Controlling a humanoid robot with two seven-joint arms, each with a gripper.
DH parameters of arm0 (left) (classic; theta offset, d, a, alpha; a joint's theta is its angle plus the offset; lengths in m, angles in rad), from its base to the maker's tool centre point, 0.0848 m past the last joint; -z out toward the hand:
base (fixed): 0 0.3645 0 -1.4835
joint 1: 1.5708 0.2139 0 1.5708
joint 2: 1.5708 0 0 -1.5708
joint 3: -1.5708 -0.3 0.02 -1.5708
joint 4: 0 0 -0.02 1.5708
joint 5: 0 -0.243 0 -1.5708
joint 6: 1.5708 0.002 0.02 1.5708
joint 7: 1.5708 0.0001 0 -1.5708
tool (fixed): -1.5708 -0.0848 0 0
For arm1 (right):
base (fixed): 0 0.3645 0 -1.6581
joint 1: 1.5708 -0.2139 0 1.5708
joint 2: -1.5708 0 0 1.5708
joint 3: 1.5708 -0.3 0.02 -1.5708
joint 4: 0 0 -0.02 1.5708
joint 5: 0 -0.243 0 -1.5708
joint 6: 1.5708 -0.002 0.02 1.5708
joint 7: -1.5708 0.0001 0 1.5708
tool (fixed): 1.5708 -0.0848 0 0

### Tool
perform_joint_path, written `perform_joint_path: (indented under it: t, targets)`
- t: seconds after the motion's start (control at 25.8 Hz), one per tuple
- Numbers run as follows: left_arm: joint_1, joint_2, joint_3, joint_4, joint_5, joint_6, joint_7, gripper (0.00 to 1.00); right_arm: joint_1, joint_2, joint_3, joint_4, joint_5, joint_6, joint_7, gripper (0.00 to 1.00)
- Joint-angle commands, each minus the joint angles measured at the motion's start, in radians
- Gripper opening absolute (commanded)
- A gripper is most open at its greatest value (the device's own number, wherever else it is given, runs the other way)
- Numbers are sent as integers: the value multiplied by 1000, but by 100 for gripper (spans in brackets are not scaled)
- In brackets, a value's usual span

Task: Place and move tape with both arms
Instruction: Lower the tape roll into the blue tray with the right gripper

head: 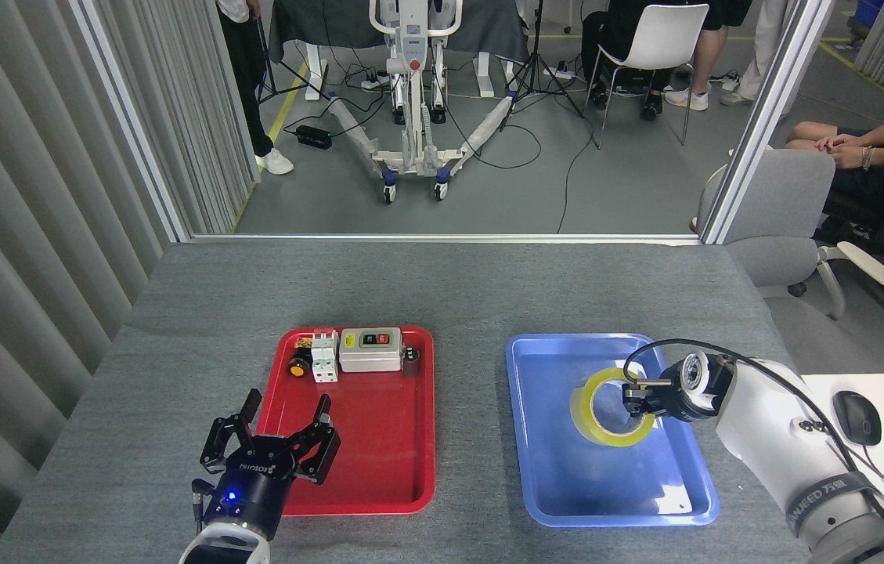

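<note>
1. Grey felt covers the table [449,282], which fills the lower two thirds of the frame, with a glass-fronted opening onto a workshop floor across the top.
2. Ribbed grey panels [34,196] line the whole left edge.
3. White and bulky, the right arm [794,454] enters from the lower right corner and reaches left over the blue tray.
4. Red tray [379,462] lies left of centre; its near half is bare.
5. Blue tray [567,486] lies right of centre, well apart from the red one.
6. Left arm rises from the bottom edge, left of centre; only its end shows.
7. Left gripper [273,439] sits at the red tray's near left corner, a blue light on its body, its black fingers spread apart with nothing between them.
8. Right gripper [637,398] is dark and seen from the side; its fingers are clamped on the right rim of the tape.
9. Tape [594,411], a yellow roll, stands tilted on edge over the blue tray's middle; whether it touches the tray floor I cannot tell.
10. Grey switch box [369,349] with a green and a red button sits at the red tray's far edge.
11. White block [324,357] stands just left of the box.
12. Black knob [300,366] with an orange face lies at the far left corner.
</note>
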Motion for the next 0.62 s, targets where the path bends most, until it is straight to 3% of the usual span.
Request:
perform_joint_path:
  t: [0.0,0.58]
  targets:
    - [-1,-3,0,-8,0,-1,1,100,7,0,1,2,4,-2,-33,19]
    - [-50,-3,-6,2,0,-10,-1,100,33,-8,-2,2,8,-17,-67,24]
